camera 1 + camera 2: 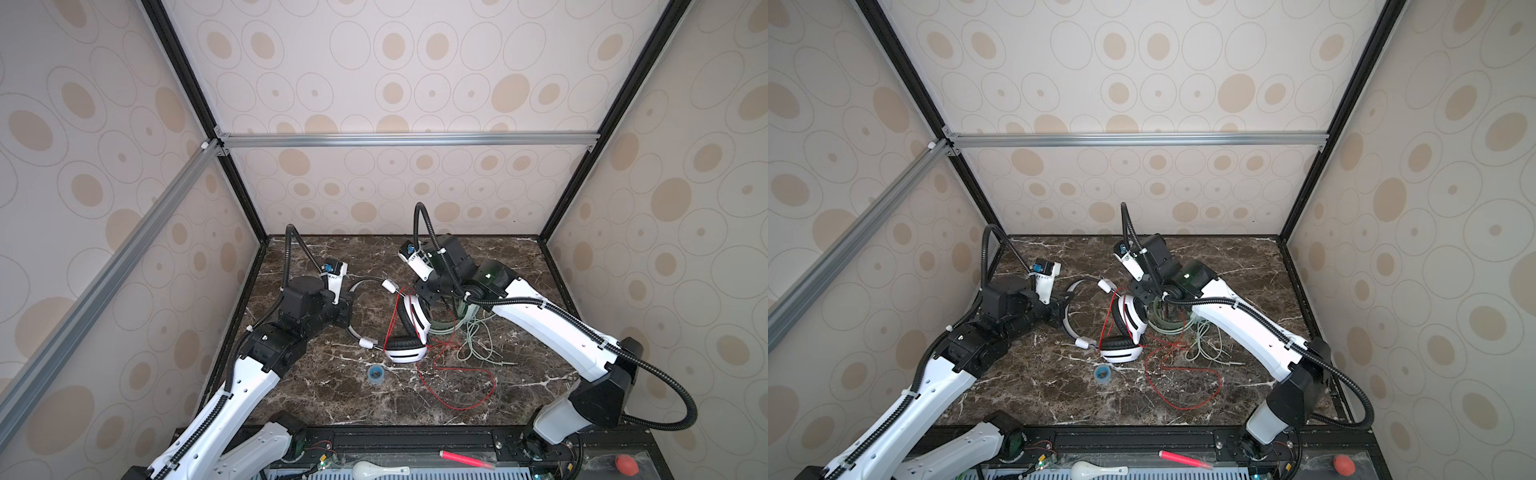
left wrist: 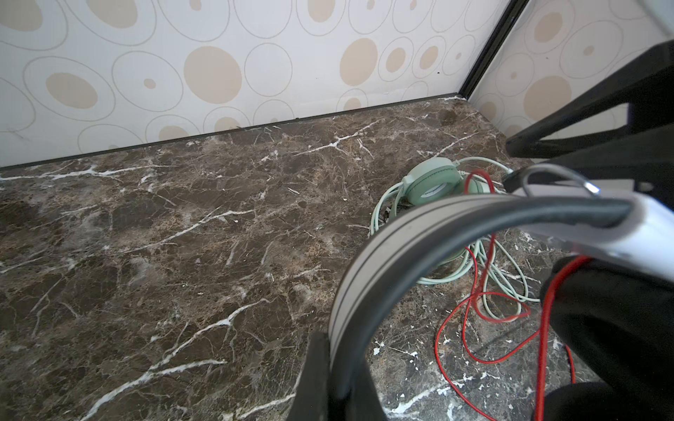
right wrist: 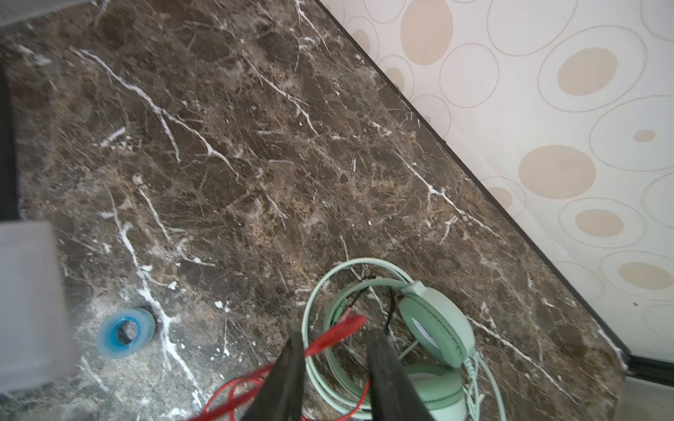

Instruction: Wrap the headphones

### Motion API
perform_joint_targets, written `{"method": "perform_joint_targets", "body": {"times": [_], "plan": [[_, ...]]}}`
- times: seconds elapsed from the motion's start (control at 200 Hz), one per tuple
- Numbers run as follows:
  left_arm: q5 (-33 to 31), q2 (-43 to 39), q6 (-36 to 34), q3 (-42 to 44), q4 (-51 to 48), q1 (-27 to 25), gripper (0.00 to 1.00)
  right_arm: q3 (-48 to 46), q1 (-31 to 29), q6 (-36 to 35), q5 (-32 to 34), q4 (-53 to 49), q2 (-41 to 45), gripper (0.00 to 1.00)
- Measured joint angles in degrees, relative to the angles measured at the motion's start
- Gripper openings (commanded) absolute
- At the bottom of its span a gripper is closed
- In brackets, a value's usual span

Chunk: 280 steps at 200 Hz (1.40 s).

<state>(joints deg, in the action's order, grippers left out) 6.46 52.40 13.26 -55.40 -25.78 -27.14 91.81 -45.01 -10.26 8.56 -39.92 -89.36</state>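
The white-and-black headphones [image 1: 403, 353] hang in the air over mid-table. My left gripper [image 1: 347, 309] is shut on their grey-and-black headband [image 2: 383, 237]; in the left wrist view the jaws [image 2: 337, 350] pinch the band from both sides. Their thin red cord [image 1: 457, 399] loops loosely toward the front. The mint-green headphones [image 3: 434, 324] lie behind and to the right, and they also show in a top view [image 1: 1167, 326]. My right gripper [image 3: 336, 337] hangs over them, jaws apart, the red plug [image 3: 346, 326] loose by one fingertip.
A blue tape roll [image 1: 376, 372] lies just in front of the white cup. The pale green cord [image 1: 478, 340] sprawls under the right arm. Patterned walls close in the back and both sides. On the front rail lie a pink pen [image 1: 463, 459] and a red ball [image 1: 626, 464].
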Motion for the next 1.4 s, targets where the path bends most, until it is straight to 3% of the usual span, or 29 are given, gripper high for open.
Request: {"method": "perform_joint_targets", "body": {"times": [0.335,0.43,0.755,1.065,1.4], "plan": [[1.18,-0.20,5.51,-3.52,0.22,0.00,0.00,-14.03,8.85,6.58,-10.88,8.92,11.78,0.79],[1.51,0.07,6.78,-5.57,0.11,0.00,0.00,-18.18,11.23,7.78,-13.73,11.85,16.68,0.86],[3.39,3.43,10.08,-11.85,1.49,0.00,0.00,-26.47,19.15,9.62,-21.70,15.98,25.73,0.91],[3.45,6.58,12.50,-15.13,1.90,0.00,0.00,-33.33,19.69,11.06,-26.47,18.36,31.69,0.90],[3.45,9.29,12.90,-22.93,1.68,0.00,0.00,-43.32,19.69,18.47,-30.58,26.21,32.41,0.90]]}}
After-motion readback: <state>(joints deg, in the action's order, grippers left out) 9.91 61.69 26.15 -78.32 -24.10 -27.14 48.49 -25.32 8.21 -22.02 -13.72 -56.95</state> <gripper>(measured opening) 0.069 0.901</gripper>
